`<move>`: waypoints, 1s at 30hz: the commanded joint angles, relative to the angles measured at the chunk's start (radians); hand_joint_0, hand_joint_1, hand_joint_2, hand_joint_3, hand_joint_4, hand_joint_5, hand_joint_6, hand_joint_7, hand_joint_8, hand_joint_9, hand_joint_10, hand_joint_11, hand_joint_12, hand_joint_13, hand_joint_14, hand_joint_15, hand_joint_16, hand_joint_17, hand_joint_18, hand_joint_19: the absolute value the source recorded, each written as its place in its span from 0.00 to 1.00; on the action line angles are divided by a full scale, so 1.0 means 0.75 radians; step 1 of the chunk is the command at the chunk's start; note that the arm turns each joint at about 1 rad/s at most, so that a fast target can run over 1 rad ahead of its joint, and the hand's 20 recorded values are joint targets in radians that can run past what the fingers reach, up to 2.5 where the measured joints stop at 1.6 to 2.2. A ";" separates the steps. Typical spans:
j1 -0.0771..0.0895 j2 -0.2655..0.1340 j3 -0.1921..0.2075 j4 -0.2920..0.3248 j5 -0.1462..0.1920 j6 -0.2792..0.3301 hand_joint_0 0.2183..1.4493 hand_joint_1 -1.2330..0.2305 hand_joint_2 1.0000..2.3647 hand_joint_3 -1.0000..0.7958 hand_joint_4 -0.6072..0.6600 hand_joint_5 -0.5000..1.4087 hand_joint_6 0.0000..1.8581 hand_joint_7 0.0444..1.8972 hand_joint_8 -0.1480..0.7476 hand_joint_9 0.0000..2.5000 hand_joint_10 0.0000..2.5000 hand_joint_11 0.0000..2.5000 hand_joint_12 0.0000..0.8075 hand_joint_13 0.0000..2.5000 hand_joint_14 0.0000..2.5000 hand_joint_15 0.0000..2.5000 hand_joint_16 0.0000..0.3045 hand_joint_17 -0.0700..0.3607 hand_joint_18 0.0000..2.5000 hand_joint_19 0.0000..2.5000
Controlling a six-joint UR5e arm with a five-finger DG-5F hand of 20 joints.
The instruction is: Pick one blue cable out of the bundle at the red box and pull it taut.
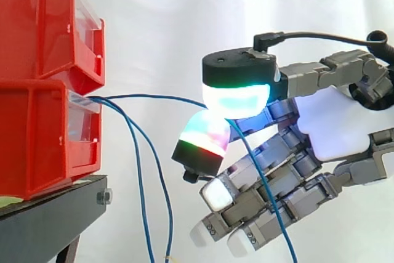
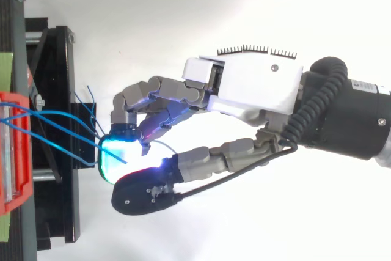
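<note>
White curtain hangs behind everything. At the left of the side view, a lower red bin (image 1: 37,140) sits on a black stand (image 1: 52,210), reaching the stand's right edge. An upper red bin (image 1: 49,23) is stacked on it and is cut off at the top and left. What lies inside either bin cannot be made out, because the red walls and a clear front panel (image 1: 83,118) hide it.

Thin blue strands come out from the lower bin's front lip. Two loose cables (image 1: 140,177) droop past the stand's edge and are cut off at the bottom. One blue cable (image 1: 154,97) runs rightward, almost level with a slight bow, to the hand (image 1: 338,121). There two glowing pads (image 1: 237,100) are closed on it in a pinch, and the other fingers hang half-bent below. Beyond the pinch the cable drops across those fingers and leaves at the bottom edge. From above, the same strands cross from the bin to the pads.
</note>
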 commanded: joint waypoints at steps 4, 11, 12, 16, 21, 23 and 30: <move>-0.002 0.000 -0.001 0.000 0.000 0.000 0.29 0.33 0.02 0.58 0.50 0.19 0.43 0.59 0.44 0.28 0.01 0.27 0.46 0.09 0.00 0.02 0.18 0.44 0.12 0.07; -0.012 0.000 -0.001 0.004 0.000 -0.004 0.29 0.33 0.02 0.58 0.50 0.19 0.44 0.57 0.45 0.28 0.01 0.27 0.47 0.09 0.00 0.02 0.18 0.45 0.12 0.07; -0.012 0.000 -0.001 0.004 -0.002 -0.004 0.29 0.33 0.02 0.59 0.51 0.19 0.44 0.57 0.45 0.28 0.00 0.27 0.47 0.09 0.00 0.02 0.18 0.45 0.12 0.07; -0.023 0.000 -0.001 0.004 -0.002 -0.008 0.29 0.33 0.02 0.59 0.50 0.19 0.44 0.57 0.45 0.28 0.01 0.27 0.47 0.09 0.00 0.02 0.18 0.45 0.12 0.07; -0.029 -0.002 -0.032 0.033 -0.002 -0.008 0.28 0.34 0.02 0.59 0.51 0.19 0.45 0.56 0.45 0.28 0.00 0.27 0.48 0.09 0.00 0.02 0.18 0.45 0.12 0.07; -0.029 0.000 -0.050 0.053 -0.002 -0.006 0.28 0.34 0.02 0.59 0.51 0.19 0.45 0.56 0.45 0.28 0.01 0.26 0.48 0.09 0.00 0.02 0.18 0.45 0.12 0.07; -0.029 0.000 -0.136 0.292 0.000 -0.010 0.28 0.34 0.02 0.59 0.49 0.19 0.45 0.56 0.44 0.28 0.01 0.26 0.48 0.09 0.00 0.02 0.18 0.45 0.12 0.07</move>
